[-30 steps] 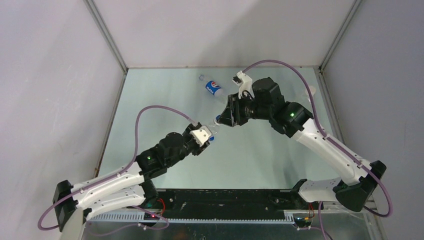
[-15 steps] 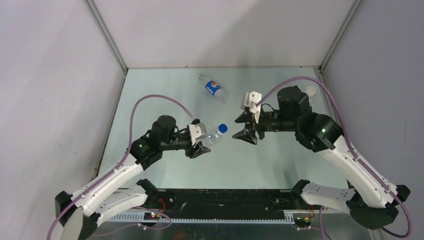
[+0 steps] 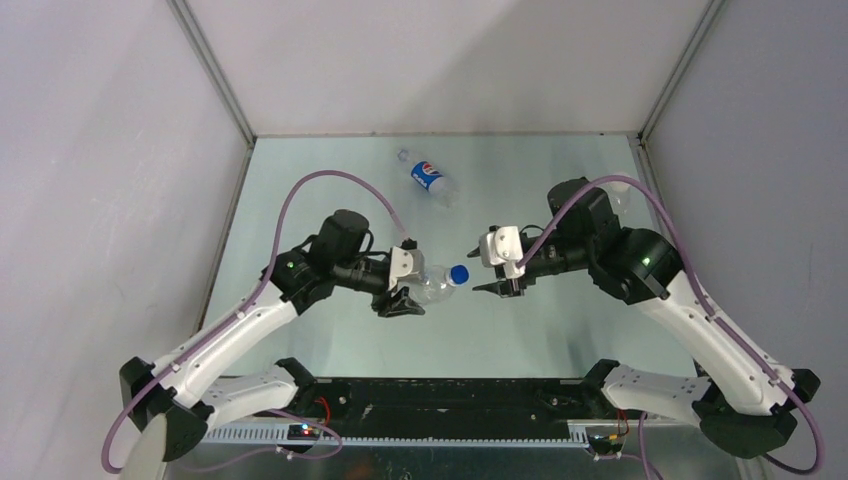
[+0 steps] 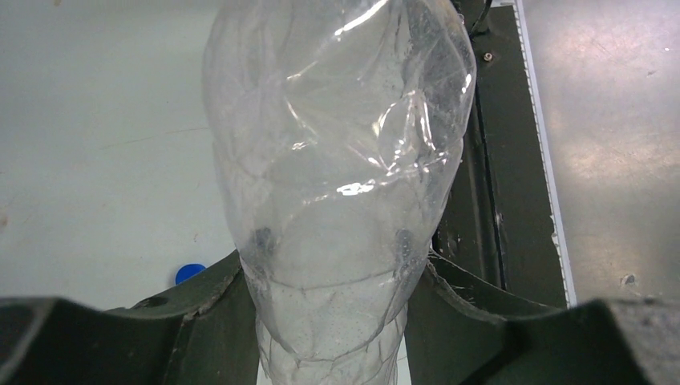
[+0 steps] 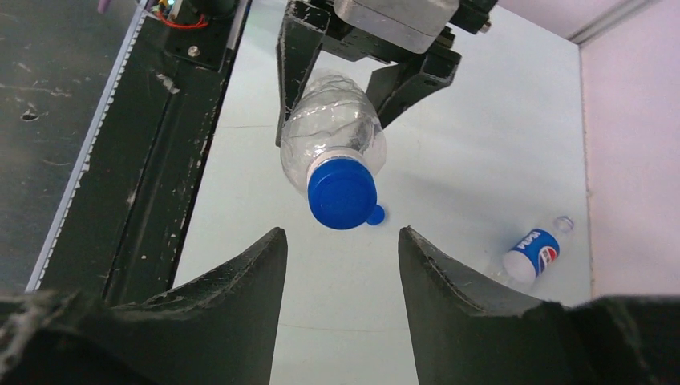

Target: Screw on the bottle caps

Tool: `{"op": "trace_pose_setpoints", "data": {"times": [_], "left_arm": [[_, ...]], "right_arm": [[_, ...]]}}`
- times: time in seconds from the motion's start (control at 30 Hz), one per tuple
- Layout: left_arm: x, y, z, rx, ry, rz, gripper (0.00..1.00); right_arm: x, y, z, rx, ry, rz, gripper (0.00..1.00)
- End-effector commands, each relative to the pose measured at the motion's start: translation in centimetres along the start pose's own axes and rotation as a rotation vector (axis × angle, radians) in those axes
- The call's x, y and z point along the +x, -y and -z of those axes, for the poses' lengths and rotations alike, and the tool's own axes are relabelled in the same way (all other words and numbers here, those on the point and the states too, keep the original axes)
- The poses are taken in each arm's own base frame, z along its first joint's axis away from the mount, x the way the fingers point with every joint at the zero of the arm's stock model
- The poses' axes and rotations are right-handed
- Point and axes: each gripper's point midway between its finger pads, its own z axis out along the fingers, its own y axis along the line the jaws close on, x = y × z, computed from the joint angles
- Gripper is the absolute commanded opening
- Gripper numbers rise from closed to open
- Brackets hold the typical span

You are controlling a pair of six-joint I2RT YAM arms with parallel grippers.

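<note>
Blue cap sits on the neck of the plain clear bottle, and that bottle is clamped round its body by the left gripper, fingers pressed in on both sides w/ the plastic dented btw them. Bottle looks held off the table, long axis lying approx level and running left-to-right, cap end aimed straight at the right gripper. Right gripper's jaws stand apart, nothing in them, facing the cap head-on and close to it but not touching; in its wrist view the cap shows just beyond the fingertips, centred in the gap. So the right arm is the nearer one to the cap and already roughly in line w/ the bottle axis. Prob next: ease fwd along that axis, close on the cap rim, twist. Can't tell if the cap is fully tight or just resting. Second small blue cap lies loose on the table below. Pepsi bottle lies on its side at the far end, well apart from both arms, neck looks open.
</note>
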Motion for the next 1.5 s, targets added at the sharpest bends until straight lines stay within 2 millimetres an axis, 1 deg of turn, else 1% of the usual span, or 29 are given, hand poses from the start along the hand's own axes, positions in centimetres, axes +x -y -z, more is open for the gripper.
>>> {"op": "trace_pose_setpoints", "data": {"times": [0.0, 0.17, 0.4, 0.5, 0.73, 0.8, 0.87, 0.9, 1.0, 1.03, 1.07, 1.1, 1.13, 1.17, 1.2, 1.23, 1.27, 1.3, 1.33, 1.37, 1.4, 1.43, 1.47], "left_arm": [[-1.6, 0.5, 0.3, 0.044, 0.041, -0.048, 0.0], [-1.9, 0.5, -0.1, 0.062, 0.054, -0.039, 0.0], [-2.0, 0.5, -0.4, 0.071, 0.053, -0.029, 0.0], [-2.1, 0.6, -0.6, 0.081, 0.054, -0.026, 0.0], [-2.3, 0.7, -0.7, 0.087, 0.048, -0.034, 0.0], [-2.3, 0.7, -0.8, 0.088, 0.045, -0.032, 0.0], [-2.3, 0.7, -0.8, 0.085, 0.044, -0.034, 0.0], [-2.4, 0.6, -0.8, 0.08, 0.045, -0.038, 0.0], [-2.5, 0.3, -0.9, 0.047, 0.047, -0.043, 0.0], [-2.5, 0.0, -1.0, 0.028, 0.056, -0.051, 0.0], [-2.6, -0.3, -0.9, -0.006, 0.058, -0.051, 0.0], [-3.1, -0.8, -0.9, -0.032, 0.077, -0.069, 0.0], [-2.8, -1.1, -0.8, -0.077, 0.071, -0.063, 0.0], [-3.5, -1.7, -0.8, -0.114, 0.098, -0.088, 0.0], [-3.8, -2.4, -0.6, -0.179, 0.115, -0.103, 0.0], [-3.4, -2.8, -0.7, -0.214, 0.112, -0.1, 0.0], [-3.7, -3.5, -0.2, -0.293, 0.117, -0.112, 0.0], [-4.0, -4.1, -0.1, -0.339, 0.137, -0.135, 0.0], [-4.9, -4.8, 0.5, -0.419, 0.159, -0.171, 0.0], [-4.7, -5.1, 0.6, -0.452, 0.159, -0.18, 0.0], [-5.5, -5.6, 1.2, -0.512, 0.18, -0.21, 0.0], [-5.4, -5.7, 1.3, -0.534, 0.179, -0.215, 0.0], [-5.7, -6.0, 1.6, -0.576, 0.185, -0.221, 0.0]], "right_arm": [[-1.4, -0.4, -0.4, -0.059, 0.05, 0.062, 0.54], [-1.5, -0.6, -0.8, -0.081, 0.06, 0.06, 0.51], [-1.6, -0.6, -0.8, -0.077, 0.061, 0.062, 0.49], [-1.6, -0.8, -0.8, -0.09, 0.065, 0.058, 0.48], [-1.3, -1.0, -1.3, -0.111, 0.059, 0.022, 0.43], [-1.3, -1.1, -1.4, -0.117, 0.062, 0.013, 0.4], [-1.3, -1.1, -1.5, -0.118, 0.062, -0.001, 0.35], [-1.2, -1.1, -1.5, -0.118, 0.059, -0.016, 0.3], [-0.6, -0.9, -1.8, -0.111, 0.033, -0.06, 0.22], [-0.3, -0.9, -2.0, -0.111, 0.021, -0.096, 0.16], [0.0, -0.8, -2.1, -0.1, 0.007, -0.117, 0.13], [0.2, -0.7, -2.3, -0.097, -0.006, -0.173, 0.07], [0.5, -0.4, -2.4, -0.08, -0.023, -0.201, 0.05], [0.8, -0.2, -2.7, -0.068, -0.042, -0.272, 0.0], [1.3, 0.0, -3.0, -0.056, -0.065, -0.317, 0.0], [1.3, 0.1, -3.1, -0.044, -0.077, -0.39, 0.0], [2.1, 0.5, -3.4, -0.014, -0.111, -0.443, 0.0], [2.2, 0.7, -3.4, 0.016, -0.129, -0.542, 0.0], [3.3, 1.4, -3.6, 0.073, -0.176, -0.612, 0.0], [3.2, 1.7, -3.6, 0.122, -0.19, -0.733, 0.0], [4.6, 2.2, -3.8, 0.184, -0.25, -0.803, 0.0], [4.6, 2.3, -3.6, 0.231, -0.268, -0.919, 0.0], [5.9, 3.0, -3.7, 0.304, -0.312, -0.977, 0.0]]}}
